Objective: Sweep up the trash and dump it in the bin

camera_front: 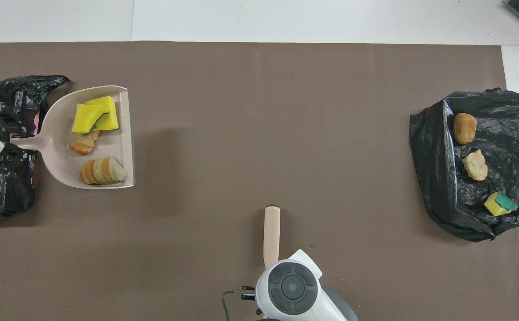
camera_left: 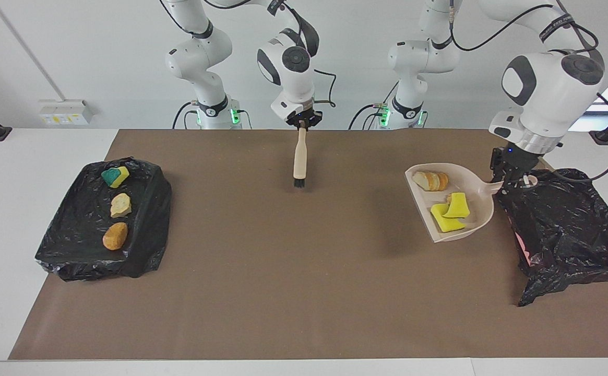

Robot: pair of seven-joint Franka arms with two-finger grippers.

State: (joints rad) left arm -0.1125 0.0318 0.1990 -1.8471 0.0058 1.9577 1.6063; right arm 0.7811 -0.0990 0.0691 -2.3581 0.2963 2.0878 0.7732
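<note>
No readable text, labels, brands or numbers on anything visible.

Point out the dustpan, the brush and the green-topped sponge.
dustpan [camera_left: 478, 197]: facing view, bare pan floor.
brush [camera_left: 299, 154]: facing view, middle of its handle.
green-topped sponge [camera_front: 500, 203]: overhead view, where green meets yellow.

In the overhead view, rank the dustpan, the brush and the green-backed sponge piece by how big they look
1. dustpan, largest, though raised toward the camera
2. brush, partly hidden under the right arm
3. green-backed sponge piece, smallest
</note>
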